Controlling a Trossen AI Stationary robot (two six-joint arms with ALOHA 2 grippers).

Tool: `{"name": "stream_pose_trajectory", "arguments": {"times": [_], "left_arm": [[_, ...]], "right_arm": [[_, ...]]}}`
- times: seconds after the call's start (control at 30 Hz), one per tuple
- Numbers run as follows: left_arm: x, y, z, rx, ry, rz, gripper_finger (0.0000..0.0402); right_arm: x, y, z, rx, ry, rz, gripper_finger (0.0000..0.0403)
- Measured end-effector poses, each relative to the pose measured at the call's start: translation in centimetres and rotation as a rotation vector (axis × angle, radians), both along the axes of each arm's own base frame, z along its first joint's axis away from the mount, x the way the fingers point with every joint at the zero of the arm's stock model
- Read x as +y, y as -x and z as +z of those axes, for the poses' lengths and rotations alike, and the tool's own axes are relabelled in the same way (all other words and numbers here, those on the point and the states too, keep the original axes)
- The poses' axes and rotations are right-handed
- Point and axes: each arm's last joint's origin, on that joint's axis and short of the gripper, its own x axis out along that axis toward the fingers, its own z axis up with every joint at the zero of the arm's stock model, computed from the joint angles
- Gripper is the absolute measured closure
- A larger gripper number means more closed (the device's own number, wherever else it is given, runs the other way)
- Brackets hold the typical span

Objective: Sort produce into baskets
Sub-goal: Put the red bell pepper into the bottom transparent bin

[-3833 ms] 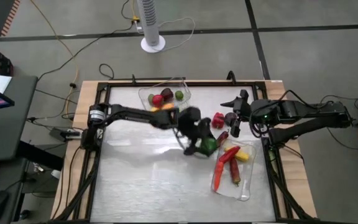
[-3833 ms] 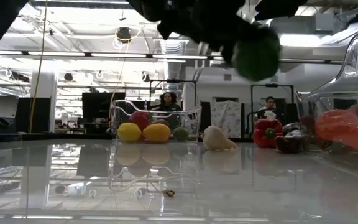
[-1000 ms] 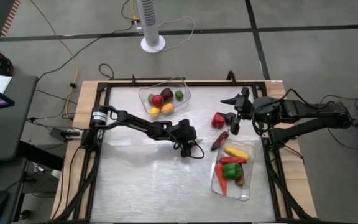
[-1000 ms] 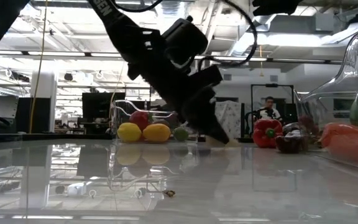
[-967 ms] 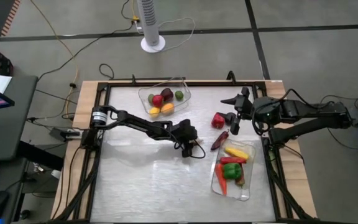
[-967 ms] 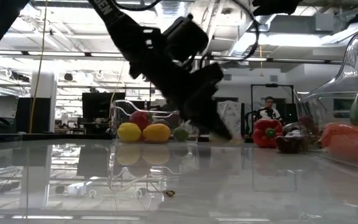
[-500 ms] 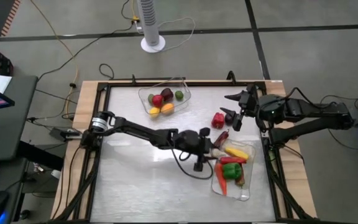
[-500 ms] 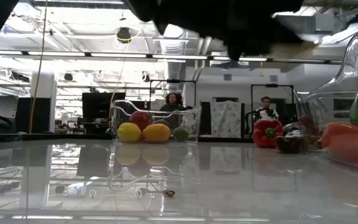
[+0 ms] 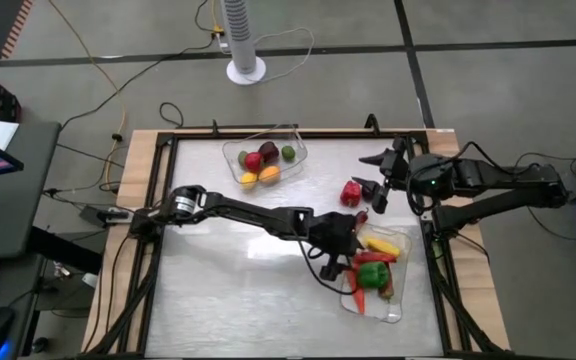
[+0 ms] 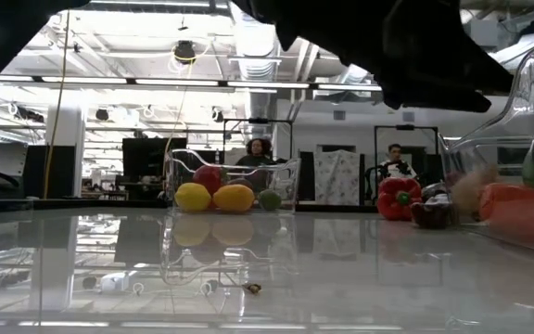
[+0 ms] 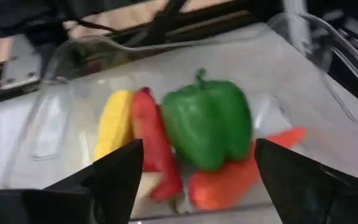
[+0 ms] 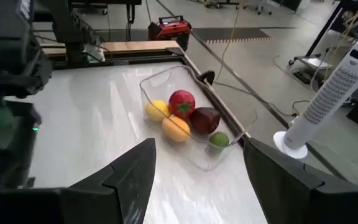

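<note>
L gripper (image 9: 351,258) is hovering right over the near-left rim of the clear rectangular plastic tub (image 9: 400,297) on the R side of the table, fingers spread apart w/ nothing between them in the L wrist view. Straight ahead of and below those fingers, inside that tub: a yellow corn-like piece (image 11: 112,127), a red chilli-shaped piece (image 11: 151,143), a glossy green bell pepper (image 11: 209,126) and an orange carrot (image 11: 241,174), all packed touching each other. Long axes of chilli and corn are running roughly away from the gripper; carrot is lying slantwise across.

A pale whitish piece (image 11: 146,185) is sitting at the tub's near edge, just below the fingers; can't tell what it is.

R gripper (image 9: 379,183) is waiting toward the table's far R corner, fingers apart, empty. Loose produce is lying just beside it: a red bell pepper (image 9: 350,192) and a small dark purple piece (image 9: 359,216), the latter right under its fingers. Judging by reach, R arm is nearer the red pepper; R is also nearer the purple one.

The other clear tub (image 9: 296,143), holding round red, yellow, orange, dark and green fruit, is sitting well off toward the far side from L gripper, w/ bare tabletop in between, so plenty of open room for moving that way. Tub wall is the edge to mind when L is pulling out.
</note>
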Motion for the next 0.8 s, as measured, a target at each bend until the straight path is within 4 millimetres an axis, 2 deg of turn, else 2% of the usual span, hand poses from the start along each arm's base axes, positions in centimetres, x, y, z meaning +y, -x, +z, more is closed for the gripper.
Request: {"name": "stream_pose_trajectory", "arguments": {"times": [0.13,0.23,0.43,0.53,0.67,0.8], "left_arm": [[-0.5,0.8,0.5,-0.051,-0.020,-0.081,0.0102],[-0.4,2.1,1.1,-0.112,-0.044,-0.072,0.0107],[0.3,6.8,0.1,-0.176,-0.059,0.031,0.0117],[0.2,9.6,0.3,-0.223,-0.084,0.115,0.0118],[-0.1,13.2,-1.4,-0.195,-0.104,0.189,0.0119],[-0.1,15.8,-1.2,-0.241,-0.125,0.270,0.0119]], "right_arm": [[0.0,-0.1,-0.4,0.039,-0.007,0.001,0.0131],[-0.2,-0.1,-0.7,0.071,-0.003,-0.008,0.0131],[-1.4,-0.8,-1.7,0.153,-0.031,-0.047,0.0131],[-2.3,-2.2,-3.3,0.221,-0.052,-0.081,0.0131],[-3.7,-4.1,-6.1,0.364,-0.051,-0.118,0.0131],[-5.1,-5.6,-8.3,0.482,-0.086,-0.074,0.0131]]}}
